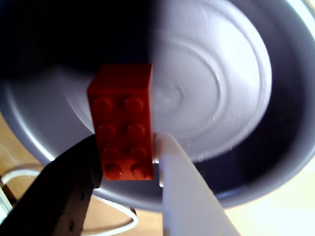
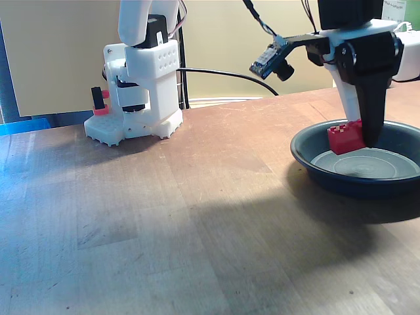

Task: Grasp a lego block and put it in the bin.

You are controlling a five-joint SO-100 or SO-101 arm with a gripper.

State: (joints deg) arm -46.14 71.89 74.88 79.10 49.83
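Observation:
The red lego block (image 1: 124, 123) is clamped between a black finger (image 1: 64, 187) on its left and a white finger (image 1: 189, 196) on its right in the wrist view. My gripper (image 1: 127, 162) is shut on it. Behind the block spreads the ringed flat bottom of the dark bin (image 1: 221, 88). In the fixed view the lego block (image 2: 345, 137) hangs inside the bin (image 2: 308, 157) at the right, just above its floor, with the gripper (image 2: 357, 134) reaching down from above.
The white robot base (image 2: 141, 92) with a small pink-red and black piece stands at the back left of the wooden table (image 2: 164, 216). A black cable (image 2: 223, 73) runs from it. A white cable (image 1: 118, 223) lies beside the bin.

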